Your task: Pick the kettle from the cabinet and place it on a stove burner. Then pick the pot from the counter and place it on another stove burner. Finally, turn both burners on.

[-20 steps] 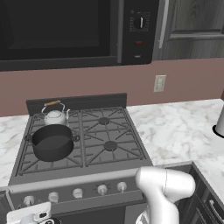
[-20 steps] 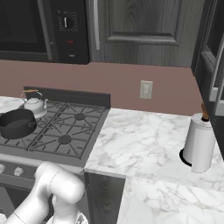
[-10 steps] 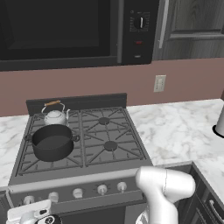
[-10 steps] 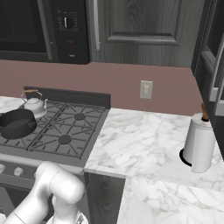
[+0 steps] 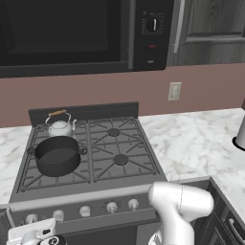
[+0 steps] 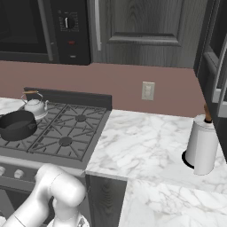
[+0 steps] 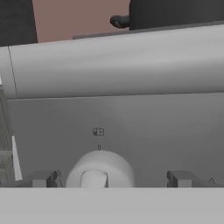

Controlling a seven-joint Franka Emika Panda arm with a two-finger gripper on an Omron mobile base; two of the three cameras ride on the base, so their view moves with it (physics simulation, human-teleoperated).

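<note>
Silver knob (image 7: 99, 171) sits between my end effector's (image 7: 111, 178) wide-open, empty fingers. Nothing has shifted in the last second. Kettle (image 5: 61, 126) at 12 o'clock of pot (image 5: 58, 154), both on burners; only lighting remains.

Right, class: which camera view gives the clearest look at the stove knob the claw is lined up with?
The hand view: the silver knob sits large and centred between the open claw tips. The left base view shows it small, at the far left of the row on the stove's front panel. The right base view doesn't show clearly which knob it is.
</note>
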